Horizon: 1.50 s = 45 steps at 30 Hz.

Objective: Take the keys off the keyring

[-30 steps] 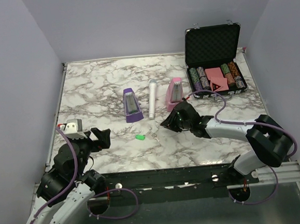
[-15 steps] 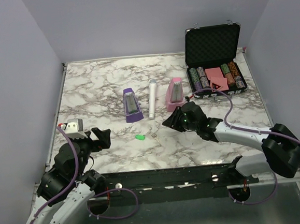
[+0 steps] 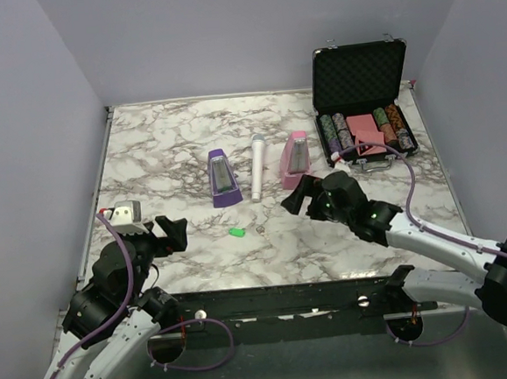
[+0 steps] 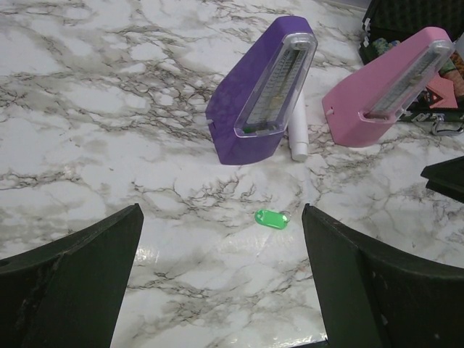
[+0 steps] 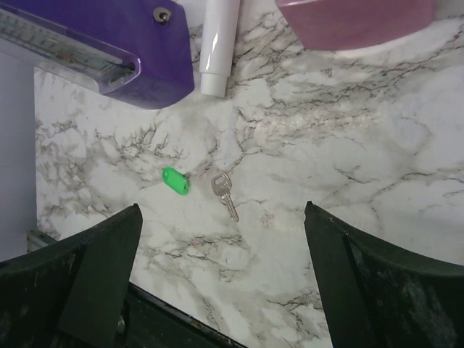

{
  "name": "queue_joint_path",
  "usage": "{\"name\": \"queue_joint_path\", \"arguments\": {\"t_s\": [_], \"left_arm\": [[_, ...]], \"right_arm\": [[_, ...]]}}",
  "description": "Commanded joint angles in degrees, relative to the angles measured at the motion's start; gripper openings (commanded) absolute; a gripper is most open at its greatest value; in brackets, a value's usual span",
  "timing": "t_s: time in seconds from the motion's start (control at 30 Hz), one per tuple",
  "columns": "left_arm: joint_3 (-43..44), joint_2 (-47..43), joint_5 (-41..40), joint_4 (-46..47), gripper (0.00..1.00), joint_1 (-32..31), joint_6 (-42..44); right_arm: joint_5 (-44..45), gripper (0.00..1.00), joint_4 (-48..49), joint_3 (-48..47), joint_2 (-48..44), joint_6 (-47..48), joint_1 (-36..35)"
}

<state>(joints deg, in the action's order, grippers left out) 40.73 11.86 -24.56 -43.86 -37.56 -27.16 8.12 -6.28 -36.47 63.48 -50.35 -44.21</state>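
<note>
A small green oblong tag lies flat on the marble near the table's front edge. The keyring shows only as a thin grey loop at the tag's right end. One silver key lies by itself just right of the tag, apart from it. My right gripper hovers open above and right of the key, holding nothing. My left gripper is open at the front left, with the tag ahead of it between its fingers' lines.
Behind the tag stand a purple metronome, a white microphone lying lengthwise, and a pink metronome. An open black case with poker chips sits at the back right. The table's front edge is close below the key.
My right gripper has opened wide and drawn back to the right, away from the key. The tag, the key and my left arm have stayed put.
</note>
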Motion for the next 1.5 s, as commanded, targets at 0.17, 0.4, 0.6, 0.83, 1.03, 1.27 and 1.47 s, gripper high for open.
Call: {"name": "queue_joint_path", "arguments": {"t_s": [0.17, 0.4, 0.6, 0.83, 1.03, 1.27, 1.47], "left_arm": [[0.23, 0.54, 1.0, 0.09, 0.99, 0.12, 1.14], [0.23, 1.15, 1.35, 0.17, 0.99, 0.21, 1.23], [0.14, 1.24, 1.18, 0.17, 0.99, 0.12, 1.23], [0.31, 2.99, 1.18, 0.17, 0.99, 0.12, 1.23], [0.14, 3.0, 1.35, 0.44, 0.99, 0.12, 1.32], [0.14, 3.79, 1.62, 0.61, 0.99, 0.29, 1.49], [0.14, 4.49, 1.79, 0.7, 0.99, 0.3, 1.58]], "right_arm": [[18.75, 1.0, -7.52, -2.82, -9.16, 9.56, -0.27], [33.35, 1.0, -4.26, 0.35, -11.89, 18.17, -0.27], [50.03, 1.0, -3.93, 3.49, -9.17, 18.35, -0.18], [55.16, 0.98, 29.32, 19.04, -10.49, 36.78, 0.08], [47.79, 0.96, 51.28, 24.26, -4.18, 46.22, 7.27], [41.36, 0.97, 58.92, 25.22, 4.44, 41.73, 19.32], [41.89, 1.0, 67.62, 24.6, 14.63, 41.82, 22.58]]}}
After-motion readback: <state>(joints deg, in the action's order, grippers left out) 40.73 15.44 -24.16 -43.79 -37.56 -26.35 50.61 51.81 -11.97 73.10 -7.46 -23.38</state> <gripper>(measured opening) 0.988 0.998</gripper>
